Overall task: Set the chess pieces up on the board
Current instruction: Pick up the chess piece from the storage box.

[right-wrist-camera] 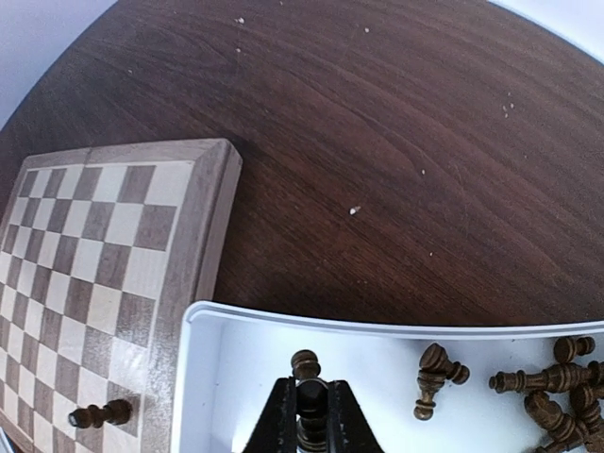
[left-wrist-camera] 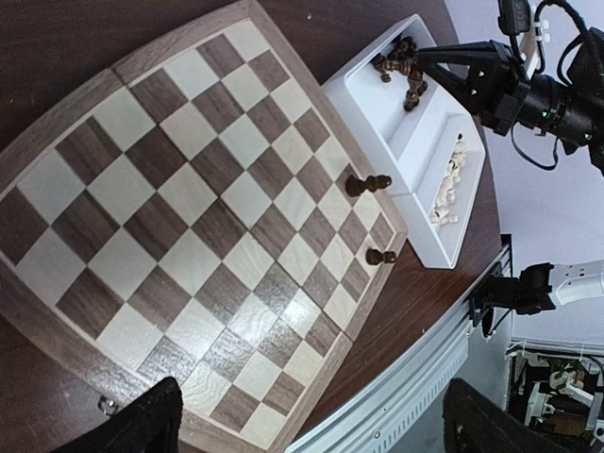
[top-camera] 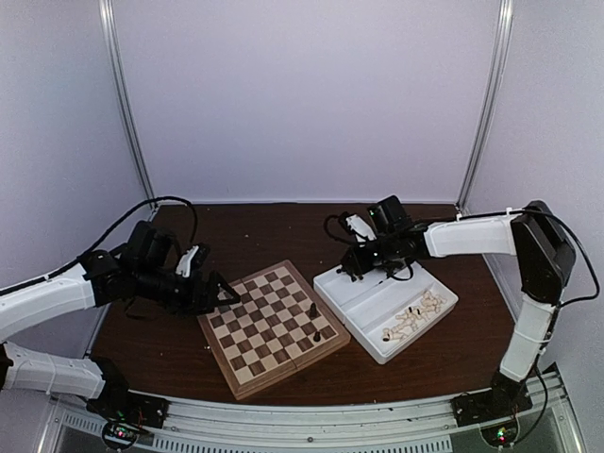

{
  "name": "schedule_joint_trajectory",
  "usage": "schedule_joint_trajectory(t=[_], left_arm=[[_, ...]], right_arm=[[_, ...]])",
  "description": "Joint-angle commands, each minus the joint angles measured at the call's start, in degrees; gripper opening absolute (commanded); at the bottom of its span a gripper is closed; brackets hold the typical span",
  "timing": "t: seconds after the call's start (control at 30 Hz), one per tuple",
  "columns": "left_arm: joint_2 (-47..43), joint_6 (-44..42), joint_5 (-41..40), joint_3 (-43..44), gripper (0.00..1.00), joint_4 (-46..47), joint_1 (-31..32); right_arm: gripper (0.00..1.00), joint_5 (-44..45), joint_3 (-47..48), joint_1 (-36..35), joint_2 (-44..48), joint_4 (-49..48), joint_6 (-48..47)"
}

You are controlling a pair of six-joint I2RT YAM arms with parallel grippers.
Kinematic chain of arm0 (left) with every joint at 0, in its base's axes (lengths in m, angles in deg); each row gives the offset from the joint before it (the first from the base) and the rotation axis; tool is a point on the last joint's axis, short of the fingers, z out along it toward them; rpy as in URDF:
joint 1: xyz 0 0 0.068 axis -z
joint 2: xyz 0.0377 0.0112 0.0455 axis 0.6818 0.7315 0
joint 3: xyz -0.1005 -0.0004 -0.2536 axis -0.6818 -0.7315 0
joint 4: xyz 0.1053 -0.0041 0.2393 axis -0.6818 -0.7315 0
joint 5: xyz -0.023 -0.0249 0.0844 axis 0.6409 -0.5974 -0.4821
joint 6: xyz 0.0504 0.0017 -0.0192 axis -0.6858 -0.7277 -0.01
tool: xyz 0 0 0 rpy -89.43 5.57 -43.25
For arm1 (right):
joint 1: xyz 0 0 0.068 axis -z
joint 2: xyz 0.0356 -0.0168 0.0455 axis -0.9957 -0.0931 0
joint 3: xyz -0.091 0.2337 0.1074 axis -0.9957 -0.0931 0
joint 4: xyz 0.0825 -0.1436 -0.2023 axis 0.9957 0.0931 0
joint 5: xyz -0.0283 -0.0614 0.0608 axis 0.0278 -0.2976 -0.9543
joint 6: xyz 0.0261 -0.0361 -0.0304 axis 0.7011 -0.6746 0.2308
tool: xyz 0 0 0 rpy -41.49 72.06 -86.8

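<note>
Only two dark pieces (left-wrist-camera: 367,184) sit on the board (top-camera: 272,326), out past the left gripper (top-camera: 222,291), whose fingers are spread wide. The right gripper (right-wrist-camera: 310,396) pinches one dark piece (right-wrist-camera: 305,362) over the white tray (top-camera: 359,300). Many more lie just beside it.

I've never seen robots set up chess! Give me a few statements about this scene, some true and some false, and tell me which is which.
1. Two dark pieces are on the board. True.
2. The pale pieces are already on the board. False: they lie in the white tray beside it.
3. The right gripper is shut on a dark piece. True: it grips it above the tray.
4. The left gripper holds a pawn. False: it is open and empty, near the board's far left corner.
</note>
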Motion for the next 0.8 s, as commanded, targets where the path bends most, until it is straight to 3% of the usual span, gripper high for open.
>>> schedule_joint_trajectory(t=[0.0,0.47,0.77], left_arm=[[2.11,-5.07,2.48,1.19,0.94,12.32,-0.15],[10.40,-19.94,8.28,5.50,0.82,37.29,2.05],[13.22,-29.76,19.67,5.07,0.81,48.73,2.05]], right_arm=[[0.08,-3.78,-0.89,-0.53,6.86,-2.24,3.22],[0.08,-9.68,-2.17,-4.43,19.04,2.07,8.26],[0.08,-14.92,1.27,-9.74,23.59,7.26,8.69]])
